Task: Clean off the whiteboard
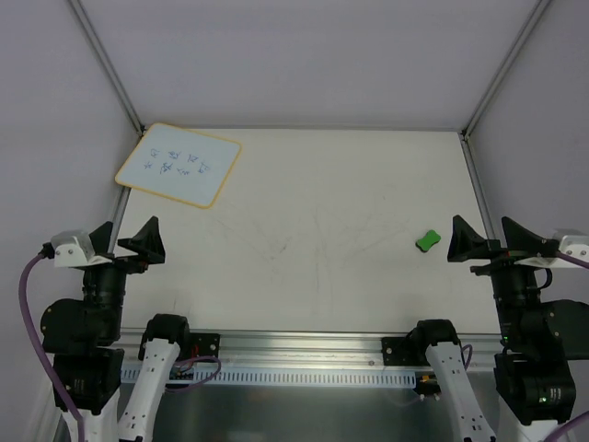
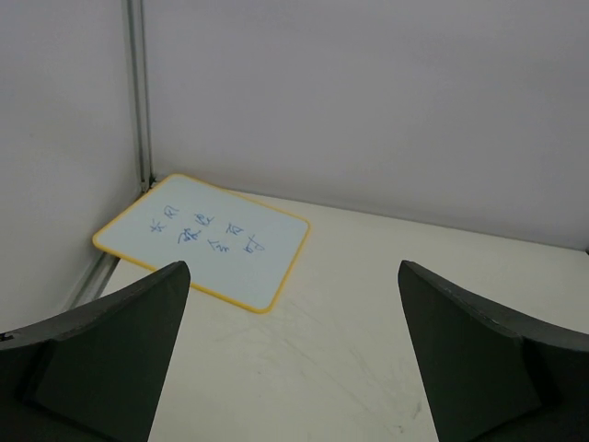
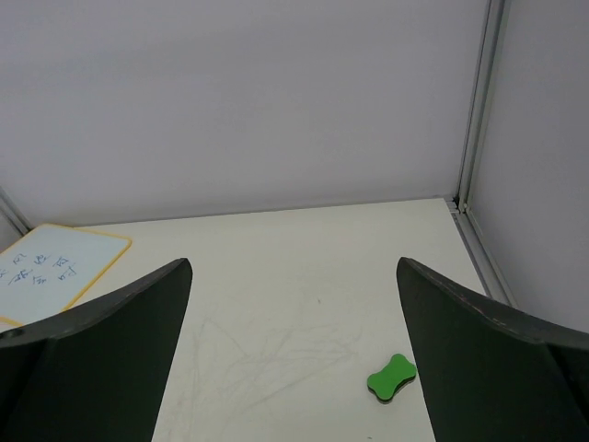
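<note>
Whiteboard (image 1: pixel 179 182), its blue scribbles (image 1: pixel 179 162) too small to read, is lying long axis skewed crosswise in the far-left corner of the worktop (image 1: pixel 322 212); left hand (image 1: pixel 127 241) and right hand (image 1: pixel 488 241) are hovering spread

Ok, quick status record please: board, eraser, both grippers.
whiteboard: flat, far left corner of the table
blue writing: on the whiteboard, not yet erased
green eraser: lying on the table's right side, far from the whiteboard
left gripper: open, empty, facing the whiteboard
right gripper: open, empty, green eraser just ahead of it, untouched
</note>
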`<action>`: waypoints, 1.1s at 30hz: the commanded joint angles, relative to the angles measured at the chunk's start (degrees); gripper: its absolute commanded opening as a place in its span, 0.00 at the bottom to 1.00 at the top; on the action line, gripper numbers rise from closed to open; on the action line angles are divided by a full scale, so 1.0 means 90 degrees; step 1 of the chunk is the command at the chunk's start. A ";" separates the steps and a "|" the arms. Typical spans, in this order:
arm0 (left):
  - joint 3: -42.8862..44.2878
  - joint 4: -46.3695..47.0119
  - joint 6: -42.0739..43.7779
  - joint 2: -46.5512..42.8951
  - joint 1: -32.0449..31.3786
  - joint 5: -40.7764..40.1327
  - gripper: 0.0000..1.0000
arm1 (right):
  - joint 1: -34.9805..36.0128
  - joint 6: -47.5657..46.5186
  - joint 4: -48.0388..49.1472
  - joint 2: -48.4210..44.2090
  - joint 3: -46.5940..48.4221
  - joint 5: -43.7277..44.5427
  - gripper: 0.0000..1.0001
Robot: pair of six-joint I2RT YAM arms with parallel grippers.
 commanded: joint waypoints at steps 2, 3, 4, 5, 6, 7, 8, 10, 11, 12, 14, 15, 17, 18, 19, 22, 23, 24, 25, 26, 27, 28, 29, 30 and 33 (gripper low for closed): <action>-0.0221 0.0070 -0.0503 0.0878 -0.0055 0.0584 0.99 | 0.0048 0.0564 0.0358 0.0299 -0.0203 -0.0507 0.99; -0.0250 0.0080 -0.0610 0.1075 -0.0055 0.0633 0.99 | 0.0048 0.0768 0.0349 0.0367 -0.0320 -0.0568 0.99; -0.0309 0.0099 -0.0756 0.1280 -0.0055 0.0692 0.99 | 0.0048 0.0876 0.0339 0.0523 -0.0379 -0.0637 0.99; -0.0328 0.0090 -0.0835 0.1756 -0.0055 0.0741 0.99 | 0.0048 0.0964 0.0349 0.0582 -0.0437 -0.0782 0.99; -0.0319 0.0090 -0.0923 0.2031 -0.0055 0.0770 0.99 | 0.0048 0.1004 0.0339 0.0631 -0.0506 -0.0871 0.99; -0.0309 0.0090 -0.1098 0.2286 -0.0046 0.0770 0.99 | 0.0048 0.1275 0.0349 0.0738 -0.0651 -0.0968 0.99; -0.0290 0.0090 -0.1187 0.2559 -0.0055 0.0712 0.99 | 0.0048 0.1374 0.0349 0.0788 -0.0740 -0.1066 0.99; -0.0115 0.0109 -0.1363 0.3428 -0.0055 0.0410 0.99 | 0.0038 0.1754 0.0339 0.0885 -0.0993 -0.1086 0.99; -0.0027 0.0129 -0.1392 0.4107 -0.0055 0.0312 0.99 | 0.0038 0.1795 0.0339 0.0973 -0.1072 -0.1319 0.99; 0.0071 0.0148 -0.1431 0.4482 -0.0046 0.0215 0.99 | 0.0038 0.1805 0.0358 0.1012 -0.1140 -0.1447 0.99; 0.0422 0.0236 -0.1461 0.5185 -0.0055 0.0145 0.99 | 0.0038 0.1805 0.0349 0.1100 -0.1326 -0.1787 0.99; 0.0549 0.0294 -0.1471 0.5904 -0.0055 0.0165 0.99 | 0.0028 0.1815 0.0349 0.1178 -0.1385 -0.1886 0.99; 0.1008 0.0363 -0.1519 0.6620 -0.0046 0.0078 0.99 | 0.0048 0.1873 0.0339 0.1237 -0.1550 -0.2091 0.99; 0.1174 0.0402 -0.1520 0.7339 -0.0046 0.0077 0.99 | 0.0038 0.1883 0.0349 0.1266 -0.1609 -0.2150 0.99; 0.1552 0.0460 -0.1452 0.7695 -0.0046 0.0125 0.99 | 0.0048 0.1883 0.0349 0.1267 -0.1658 -0.2199 0.99; 0.2372 0.0470 -0.1218 0.9091 -0.0046 0.0301 0.98 | 0.0048 0.1912 0.0349 0.1306 -0.1824 -0.2336 0.99; 0.2550 0.0471 -0.1188 0.9394 -0.0046 0.0331 0.97 | 0.0048 0.1903 0.0339 0.1315 -0.1844 -0.2433 0.99; 0.2707 0.0461 -0.1159 0.9920 -0.0046 0.0321 0.96 | 0.0048 0.1864 0.0329 0.1315 -0.1902 -0.2483 0.99; 0.2979 0.0470 -0.1081 1.0157 -0.0046 0.0331 0.94 | 0.0048 0.1864 0.0329 0.1296 -0.1951 -0.2522 0.99; 0.3108 0.0461 -0.1041 1.0391 -0.0046 0.0370 0.92 | 0.0038 0.1854 0.0329 0.1286 -0.1990 -0.2570 0.99; 0.3206 0.0470 -0.1022 1.0751 -0.0046 0.0457 0.90 | 0.0048 0.1835 0.0329 0.1276 -0.2020 -0.2600 0.99; 0.3352 0.0461 -0.1002 1.0910 -0.0046 0.0516 0.88 | 0.0038 0.1815 0.0339 0.1257 -0.2097 -0.2620 0.99; 0.3401 0.0470 -0.0983 1.1056 -0.0046 0.0565 0.84 | 0.0048 0.1796 0.0339 0.1228 -0.2137 -0.2639 0.99; 0.3440 0.0461 -0.0982 1.1290 -0.0046 0.0594 0.83 | 0.0048 0.1795 0.0339 0.1208 -0.2166 -0.2659 0.99; 0.3451 0.0461 -0.1002 1.1545 -0.0046 0.0692 0.79 | 0.0038 0.1727 0.0339 0.1159 -0.2254 -0.2747 0.99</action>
